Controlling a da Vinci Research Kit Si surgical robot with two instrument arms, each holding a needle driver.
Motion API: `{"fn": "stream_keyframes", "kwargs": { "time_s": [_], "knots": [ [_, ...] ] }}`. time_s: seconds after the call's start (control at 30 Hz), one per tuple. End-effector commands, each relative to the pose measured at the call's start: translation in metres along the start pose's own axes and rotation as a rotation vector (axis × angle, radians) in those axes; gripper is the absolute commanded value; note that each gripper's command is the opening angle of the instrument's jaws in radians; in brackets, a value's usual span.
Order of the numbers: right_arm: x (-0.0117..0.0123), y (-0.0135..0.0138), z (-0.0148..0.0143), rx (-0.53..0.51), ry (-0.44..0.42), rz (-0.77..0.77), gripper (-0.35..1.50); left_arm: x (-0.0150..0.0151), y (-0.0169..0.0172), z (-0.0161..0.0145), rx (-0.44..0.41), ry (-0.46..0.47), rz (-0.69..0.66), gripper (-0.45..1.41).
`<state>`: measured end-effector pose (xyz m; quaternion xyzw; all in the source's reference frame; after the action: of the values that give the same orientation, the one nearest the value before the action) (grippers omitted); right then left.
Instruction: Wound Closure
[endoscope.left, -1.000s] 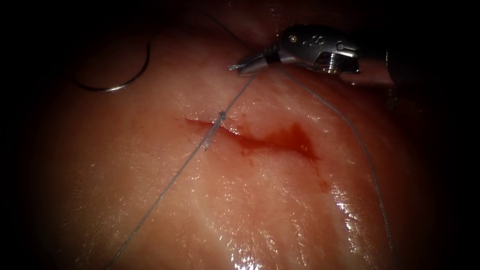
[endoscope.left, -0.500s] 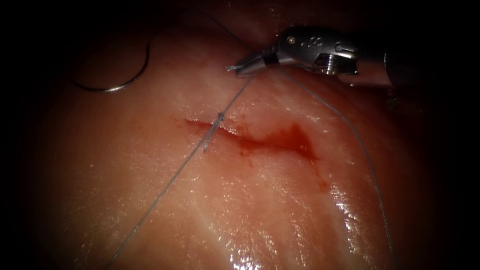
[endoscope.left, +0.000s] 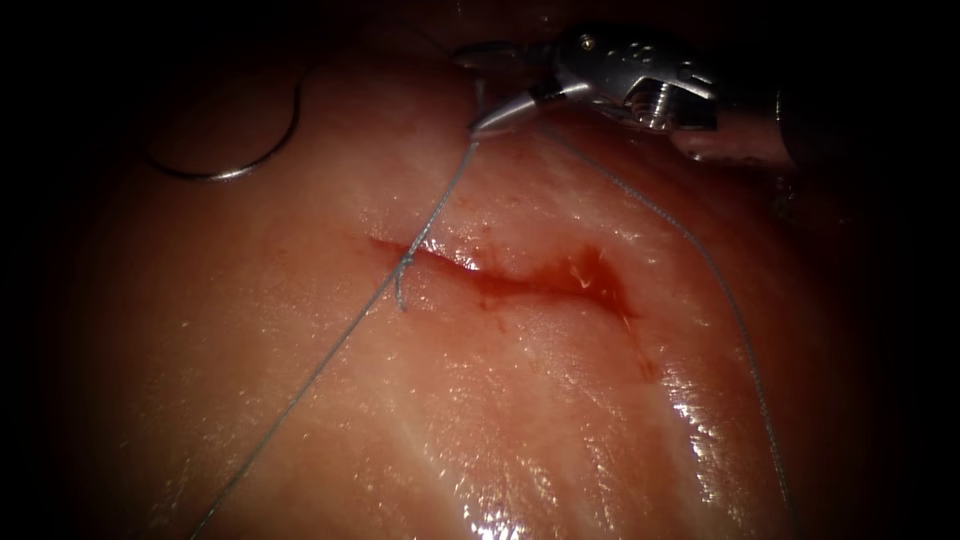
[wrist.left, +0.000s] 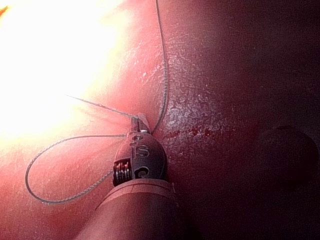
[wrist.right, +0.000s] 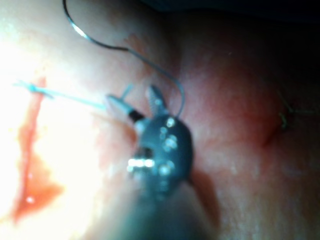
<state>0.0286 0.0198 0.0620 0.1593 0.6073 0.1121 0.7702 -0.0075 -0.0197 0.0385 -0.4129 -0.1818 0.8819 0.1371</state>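
We note one knotted stitch (endoscope.left: 403, 268) at the cut's (endoscope.left: 500, 280) left end, the rest gaping. The needle (endoscope.left: 235, 150) lies free on the tissue (endoscope.left: 520, 400), upper left. The right tool (endoscope.left: 480, 92) stands open beside the thread (endoscope.left: 440, 205), holding nothing.

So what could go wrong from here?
The right tool has its jaws open beside the thread, holding nothing, so the knot on the cut might loosen. The left tool grips thread; a hard tug could tear the tissue. The needle lies loose on the tissue left of the cut, not in it, and could snag thread.
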Motion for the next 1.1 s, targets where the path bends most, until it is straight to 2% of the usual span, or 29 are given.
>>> {"fn": "stream_keyframes", "kwargs": {
  "time_s": [0.03,0.1,0.17,0.27,0.33,0.4,0.53,0.63,0.77,0.8,0.9,1.0,1.1],
  "knots": [
    [-0.0002,0.0007,0.0003,-0.018,0.011,0.007,1.25,0.0000,0.0006,0.0007,-0.003,0.007,-0.003,-0.45],
    [-0.0001,0.0015,-0.0008,-0.069,0.030,0.025,1.28,0.0012,-0.0001,0.0005,0.002,0.016,0.003,-0.45],
    [0.0000,0.0024,-0.0023,-0.165,-0.016,0.049,1.31,0.0026,-0.0012,0.0001,0.018,0.036,0.022,-0.45],
    [0.0003,0.0031,-0.0040,-0.227,-0.032,0.073,1.30,0.0043,-0.0026,-0.0002,0.042,0.068,0.034,-0.45],
    [0.0007,0.0037,-0.0070,-0.320,-0.087,0.094,1.30,0.0063,-0.0043,-0.0005,0.060,0.101,0.053,-0.45],
    [0.0008,0.0038,-0.0086,-0.358,-0.098,0.102,1.30,0.0078,-0.0058,-0.0007,0.072,0.125,0.066,-0.45],
    [0.0012,0.0028,-0.0109,-0.410,-0.119,0.121,1.33,0.0104,-0.0088,-0.0010,0.099,0.164,0.078,-0.45],
    [0.0018,0.0005,-0.0111,-0.411,-0.085,0.130,1.31,0.0119,-0.0108,-0.0011,0.115,0.188,0.082,-0.45],
    [0.0037,-0.0031,-0.0099,-0.410,-0.034,0.140,1.28,0.0131,-0.0128,-0.0011,0.127,0.204,0.077,-0.45],
    [0.0048,-0.0051,-0.0084,-0.417,-0.001,0.130,1.26,0.0134,-0.0135,-0.0011,0.127,0.203,0.077,-0.45],
    [0.0062,-0.0076,-0.0055,-0.412,0.027,0.127,1.25,0.0139,-0.0144,-0.0011,0.127,0.202,0.082,-0.45],
    [0.0069,-0.0095,-0.0017,-0.405,0.047,0.110,1.21,0.0144,-0.0154,-0.0015,0.122,0.202,0.080,-0.45],
    [0.0065,-0.0107,0.0022,-0.405,0.067,0.093,1.20,0.0152,-0.0167,-0.0020,0.117,0.201,0.086,-0.45]
  ]
}}
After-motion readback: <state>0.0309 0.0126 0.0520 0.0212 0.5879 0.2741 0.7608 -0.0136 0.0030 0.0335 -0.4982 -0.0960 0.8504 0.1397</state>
